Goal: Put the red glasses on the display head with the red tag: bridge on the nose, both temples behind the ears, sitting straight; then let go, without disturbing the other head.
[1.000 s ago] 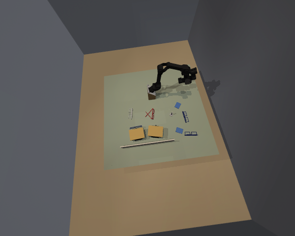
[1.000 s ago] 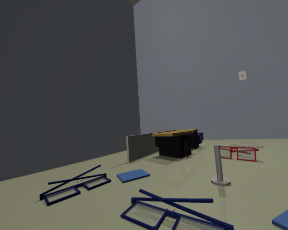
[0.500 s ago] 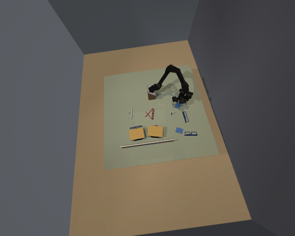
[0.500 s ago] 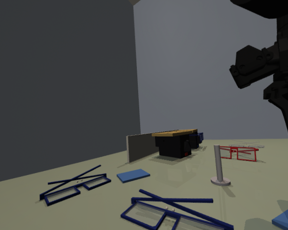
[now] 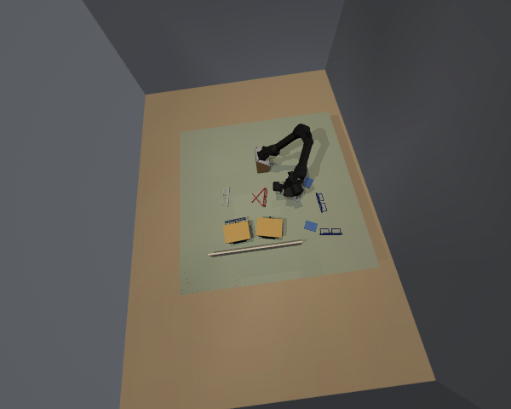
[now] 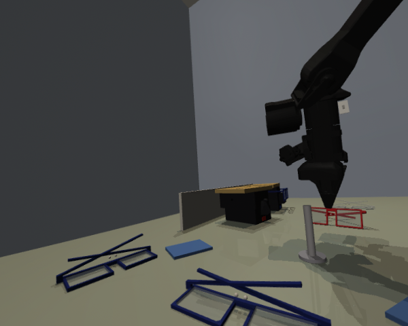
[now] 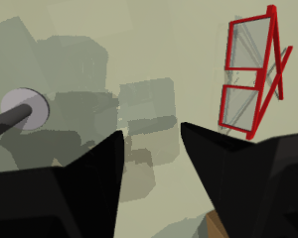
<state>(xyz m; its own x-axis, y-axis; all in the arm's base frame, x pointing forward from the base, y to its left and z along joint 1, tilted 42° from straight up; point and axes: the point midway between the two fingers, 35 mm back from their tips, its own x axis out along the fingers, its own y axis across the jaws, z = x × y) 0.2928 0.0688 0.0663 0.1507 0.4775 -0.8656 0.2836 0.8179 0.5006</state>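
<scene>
The red glasses (image 5: 265, 197) (image 6: 332, 210) (image 7: 259, 80) rest on the mat with their temples folded and crossed. My gripper (image 6: 329, 206) (image 7: 152, 132) points down, open and empty, above the mat. In the wrist view the glasses are to the right of the fingers. The head with the red tag (image 5: 269, 227) (image 6: 241, 207) is a black block with an orange top; its red tag (image 6: 264, 218) is low on its front. The other head (image 5: 237, 232) (image 6: 275, 202) stands beside it and has dark blue glasses (image 5: 235, 220) at its front. The fingertips are hidden under the arm in the top view.
A grey post on a round base (image 6: 309, 233) (image 7: 40, 110) stands near my gripper. A low wall (image 5: 255, 248) (image 6: 197, 211) runs behind the heads. Two blue glasses (image 5: 321, 202) (image 5: 330, 232), two blue pads (image 5: 307, 182) (image 5: 311, 226), clear glasses (image 5: 226, 196) and a brown box (image 5: 262, 168) are also there.
</scene>
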